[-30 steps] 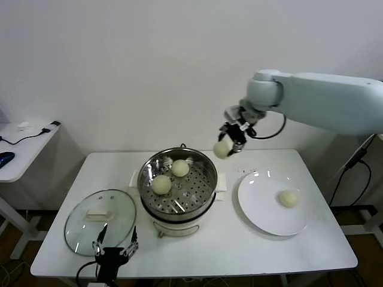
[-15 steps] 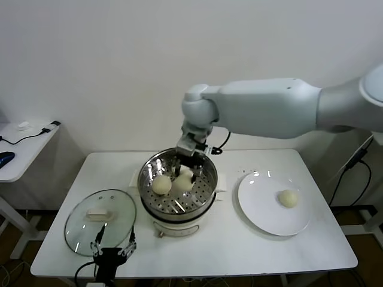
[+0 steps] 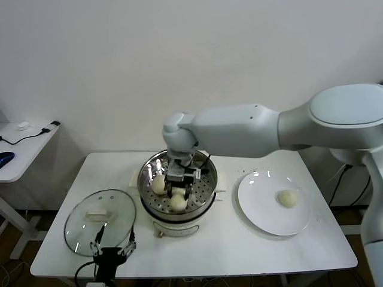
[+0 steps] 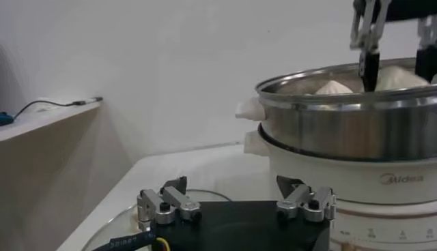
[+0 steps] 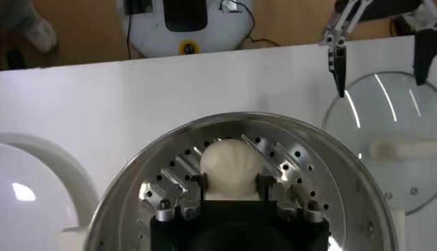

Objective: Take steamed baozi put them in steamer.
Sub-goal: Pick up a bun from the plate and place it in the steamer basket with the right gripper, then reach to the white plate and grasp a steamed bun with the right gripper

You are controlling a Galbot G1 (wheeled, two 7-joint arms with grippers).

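Note:
The steamer (image 3: 147, 172), a shiny steel pot on a cream-white base, stands mid-table. My right gripper (image 3: 178, 196) is lowered inside it, shut on a steamed baozi (image 3: 178, 203) at the front of the perforated tray. In the right wrist view my right gripper (image 5: 231, 183) has its fingers pressed on both sides of that baozi (image 5: 231, 160). Another baozi (image 3: 158, 185) lies on the tray to its left. The arm hides the back of the tray. One baozi (image 3: 288, 198) lies on the white plate (image 3: 257, 206). My left gripper (image 3: 115, 242) is parked open at the table's front.
The round glass lid (image 3: 90, 230) lies flat left of the steamer, just beyond my left gripper. The left wrist view shows the steamer wall (image 4: 341, 129) close ahead and my left gripper (image 4: 232, 183) low over the lid. A side table (image 3: 21, 143) stands at far left.
My right arm carried the baozi from above the table's right side leftward over the steamer and lowered it onto the front of the tray. The left arm has not moved.

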